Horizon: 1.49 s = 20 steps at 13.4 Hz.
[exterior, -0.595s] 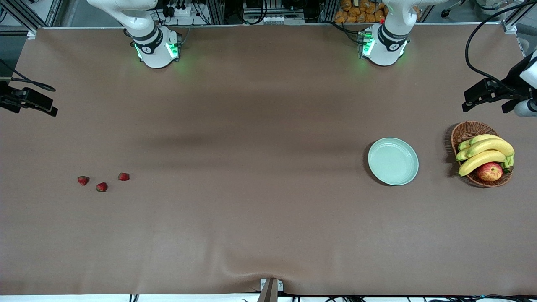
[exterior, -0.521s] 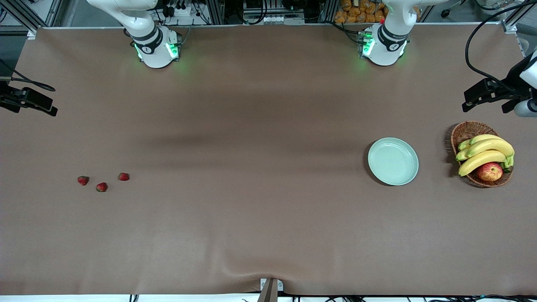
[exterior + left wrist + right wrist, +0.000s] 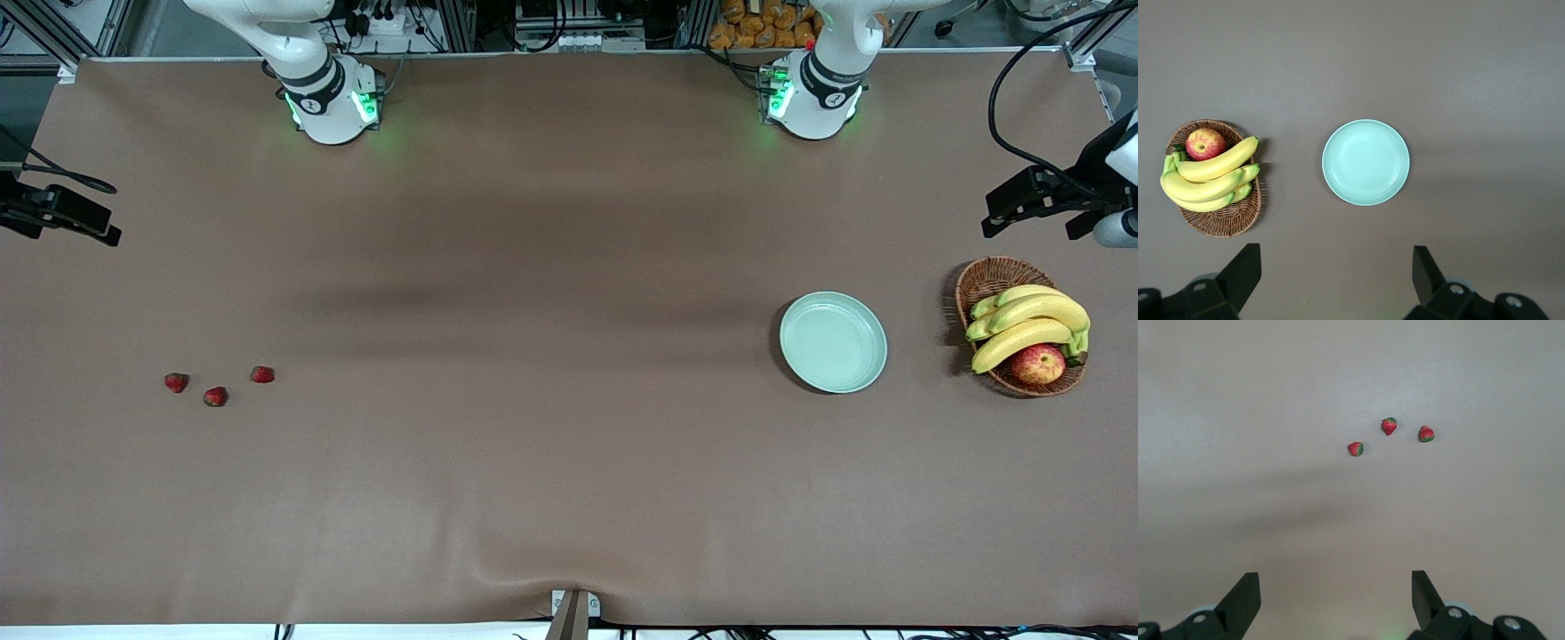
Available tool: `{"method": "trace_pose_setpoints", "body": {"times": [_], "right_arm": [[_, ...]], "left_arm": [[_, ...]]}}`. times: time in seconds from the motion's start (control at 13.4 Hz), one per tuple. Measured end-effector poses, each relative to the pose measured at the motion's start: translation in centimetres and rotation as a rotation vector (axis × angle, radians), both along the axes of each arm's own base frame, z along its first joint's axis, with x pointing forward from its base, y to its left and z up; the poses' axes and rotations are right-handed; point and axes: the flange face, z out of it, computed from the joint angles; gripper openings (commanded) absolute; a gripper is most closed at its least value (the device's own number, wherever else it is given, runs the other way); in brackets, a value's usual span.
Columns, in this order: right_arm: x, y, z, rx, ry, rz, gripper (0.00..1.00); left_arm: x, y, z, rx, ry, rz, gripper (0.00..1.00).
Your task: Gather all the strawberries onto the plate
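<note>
Strawberries [image 3: 216, 385], three loose on the counter [image 3: 533, 444] at the right arm's end, well apart from the empty plate [image 3: 833, 342] at the left arm's end, beside the basket [image 3: 987, 277]. Left gripper [image 3: 1337, 275] and right gripper [image 3: 1336, 595] hang high, fingers spread, holding nothing.

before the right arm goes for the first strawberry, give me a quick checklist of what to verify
1. Three strawberries lie apart on the table, toward the right arm's end: ok.
2. Right gripper open and holding nothing, high over the table: ok.
3. Mint-green plate holds nothing yet, ready to receive: ok.
4. Wicker basket with bananas and apple stands apart from the plate: ok.
5. Left gripper open, waiting high over the table: ok.
</note>
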Motion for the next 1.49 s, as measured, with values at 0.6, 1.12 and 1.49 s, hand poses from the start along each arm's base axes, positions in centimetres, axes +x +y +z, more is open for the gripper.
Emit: {"method": "trace_pose_setpoints", "body": {"times": [0.6,1.12,1.49], "right_arm": [[6.1,-0.1,-14.7,0.004,0.062,0.007,1.00],[8.3,-0.9,-29.1,0.006,0.092,0.000,1.00],[9.2,-3.7,-36.9,0.010,0.078,0.002,1.00]], "left_arm": [[-0.2,-0.2,-1.0,0.001,0.052,-0.004,1.00],[-0.1,-0.1,-0.7,0.001,0.039,-0.003,1.00],[0.1,-0.4,-0.5,-0.001,0.023,-0.007,1.00]]}}
